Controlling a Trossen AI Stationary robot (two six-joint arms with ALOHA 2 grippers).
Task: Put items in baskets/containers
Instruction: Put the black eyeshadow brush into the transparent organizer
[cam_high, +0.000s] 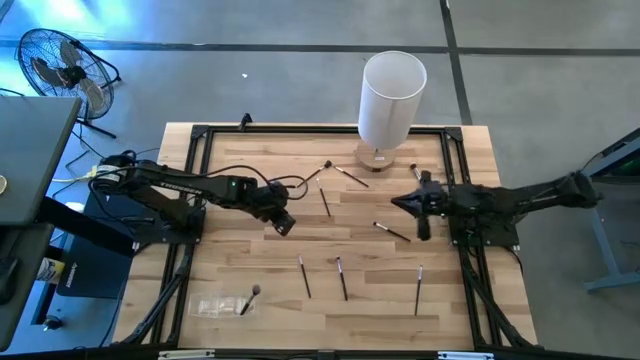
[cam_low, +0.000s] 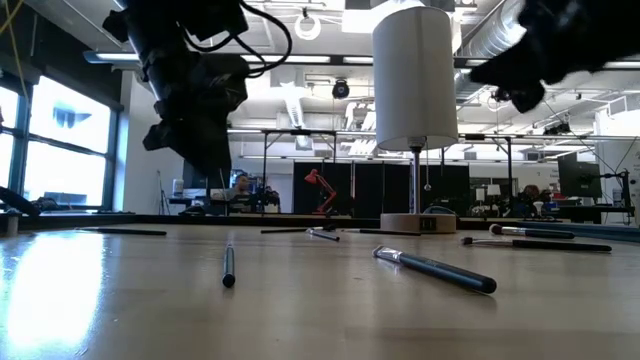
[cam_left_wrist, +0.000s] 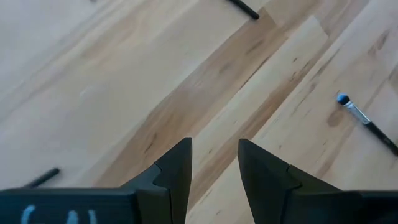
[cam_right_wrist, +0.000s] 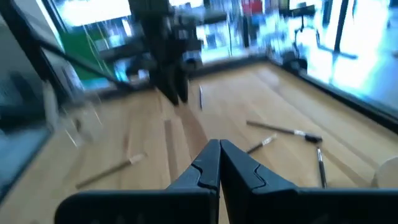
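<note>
Left gripper slightly open, empty, above bare wood; right gripper closed, empty; brushes scattered, tray near front-left edge; thin handles may roll away when pinched.

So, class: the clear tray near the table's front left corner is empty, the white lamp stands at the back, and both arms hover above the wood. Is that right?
Not quite. The clear tray is not empty: the high view shows one brush lying with part of it on the tray. The rest holds: the white lamp stands at the back, and the left tool and right tool hover above the wood.
</note>
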